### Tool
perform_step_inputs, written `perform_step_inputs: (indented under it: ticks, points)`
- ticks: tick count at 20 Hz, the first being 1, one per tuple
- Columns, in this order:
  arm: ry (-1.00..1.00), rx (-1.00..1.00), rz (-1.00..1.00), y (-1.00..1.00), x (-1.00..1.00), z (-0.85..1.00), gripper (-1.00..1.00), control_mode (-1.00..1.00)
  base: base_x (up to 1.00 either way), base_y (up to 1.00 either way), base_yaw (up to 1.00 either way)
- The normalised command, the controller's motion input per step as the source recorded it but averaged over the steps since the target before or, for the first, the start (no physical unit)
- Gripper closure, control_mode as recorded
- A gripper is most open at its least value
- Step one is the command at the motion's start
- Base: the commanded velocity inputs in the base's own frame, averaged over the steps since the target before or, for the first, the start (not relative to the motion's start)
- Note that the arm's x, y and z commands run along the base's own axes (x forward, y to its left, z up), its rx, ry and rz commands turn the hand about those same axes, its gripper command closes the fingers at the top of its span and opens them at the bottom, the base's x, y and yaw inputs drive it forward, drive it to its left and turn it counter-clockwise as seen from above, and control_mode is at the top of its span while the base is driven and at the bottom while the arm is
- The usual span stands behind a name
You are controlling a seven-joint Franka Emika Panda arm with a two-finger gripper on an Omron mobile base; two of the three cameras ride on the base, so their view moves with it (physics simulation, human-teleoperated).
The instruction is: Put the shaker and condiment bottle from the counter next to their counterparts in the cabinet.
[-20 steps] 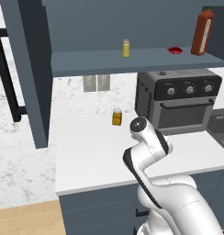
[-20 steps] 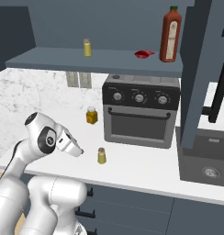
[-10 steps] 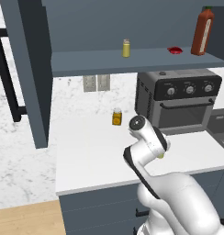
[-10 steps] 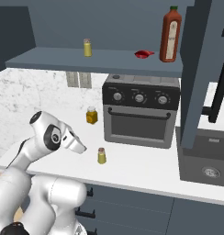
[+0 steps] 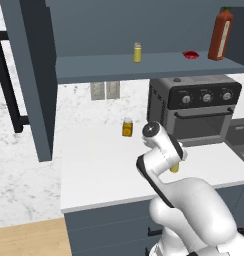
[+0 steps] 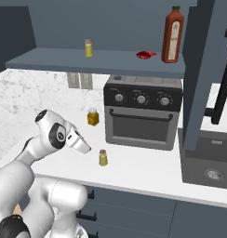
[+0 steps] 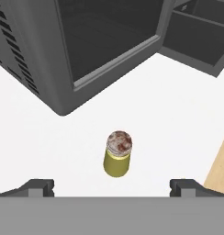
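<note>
The shaker (image 7: 118, 159) stands upright on the white desk (image 6: 148, 172), just in front of the toaster oven (image 6: 144, 111) toward the desk's front edge. The pincer (image 7: 112, 186) hovers above it with jaws wide apart, holding nothing. This looks like the approach for the shaker's pickup. Next, the pincer needs to descend, straddle the yellow body and close. Above the oven, the cabinet (image 5: 144, 67) shelf carries its twin shaker (image 5: 137, 52).

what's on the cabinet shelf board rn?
On the dark blue-grey shelf board: a small yellow shaker with pale cap, a small flat red scoop, a tall red sauce bottle. The door panel covers the right end.
</note>
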Motion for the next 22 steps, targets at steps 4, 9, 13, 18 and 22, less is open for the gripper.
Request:
perform_step_inputs:
  ticks: [4,9,13,18,22]
  points:
    - [0.0,0.0,0.0,0.0,0.0,0.0,-1.0,-1.0,0.0,0.0,0.0]
    - [-0.01,0.0,0.0,0.0,0.0,-0.04,-1.0,-1.0,0.0,0.0,0.0]
    - [-0.03,0.0,0.0,0.0,0.0,-0.03,-1.0,-1.0,0.0,0.0,0.0]
    - [-0.04,0.0,0.0,-0.06,0.01,-0.02,-1.0,-1.0,0.0,0.0,0.0]
    - [-0.03,0.0,0.0,-0.1,0.01,-0.03,-1.0,-1.0,0.0,0.0,0.0]
